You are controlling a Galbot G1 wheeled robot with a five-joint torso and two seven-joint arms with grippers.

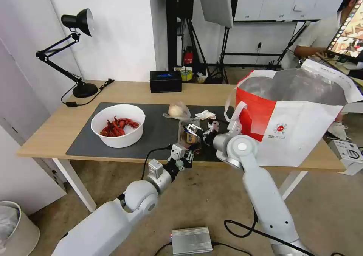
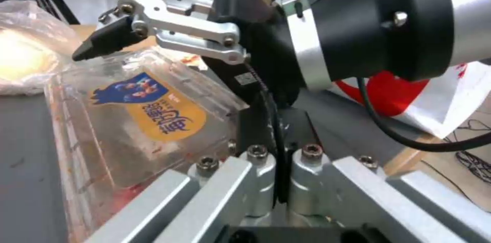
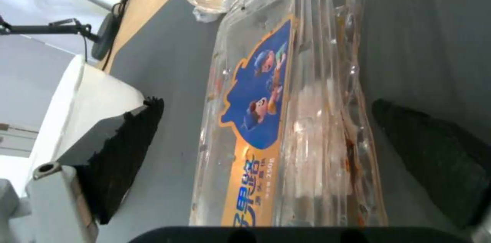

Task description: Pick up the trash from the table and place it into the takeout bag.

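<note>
Head view gives the whole layout: the table (image 1: 56, 127) with its dark mat (image 1: 159, 129), the white bowl (image 1: 118, 125) of red shells at the left, the clear bag (image 1: 176, 110) with its beige lump and the crumpled tissue (image 1: 205, 115) farther back, and the big takeout bag (image 1: 298, 123) standing open at the right end. Both arms meet at the near edge around the clamshell box (image 1: 188, 133). Right wrist view tells what the head view can't — the right gripper (image 3: 266, 132) is spread wide, 1 black pad (image 3: 122, 158) on each side of the box (image 3: 286, 120), neither pad pressing it. Left wrist view looks across the box (image 2: 148, 120) at that right gripper (image 2: 102, 43); the left gripper (image 1: 185, 157) sits just in front of the box — its fingers are shut.
</note>
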